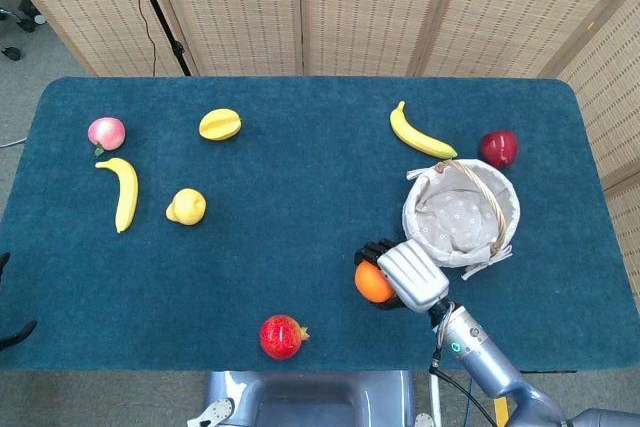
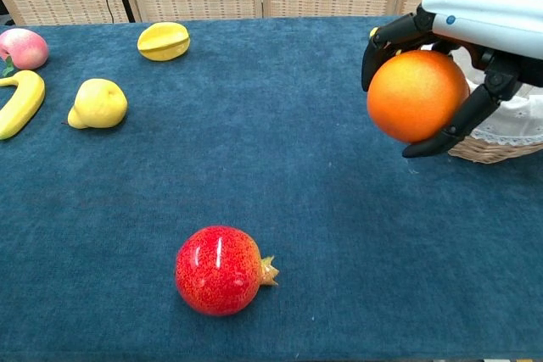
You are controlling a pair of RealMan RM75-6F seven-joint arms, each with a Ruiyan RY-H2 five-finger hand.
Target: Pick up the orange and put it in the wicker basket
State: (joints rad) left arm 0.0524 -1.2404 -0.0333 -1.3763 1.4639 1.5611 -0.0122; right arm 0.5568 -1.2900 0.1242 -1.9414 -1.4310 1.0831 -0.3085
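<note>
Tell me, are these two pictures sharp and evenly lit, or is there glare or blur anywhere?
Head view: even, soft light, everything sharp, only faint shadows beside the fruit. Chest view: also sharp; a bright glint shows on the pomegranate, the orange in the right hand looks matte, and the wicker basket is cut off by the frame edge.

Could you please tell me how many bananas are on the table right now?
2. One banana lies near the table's left edge, below the peach; the other banana lies just behind the wicker basket. Nothing suggests another is hidden.

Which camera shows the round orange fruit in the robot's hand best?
The chest view: the round orange fruit fills the frame's right side, gripped by the right hand. The head view shows only part of it beside the hand.
</note>
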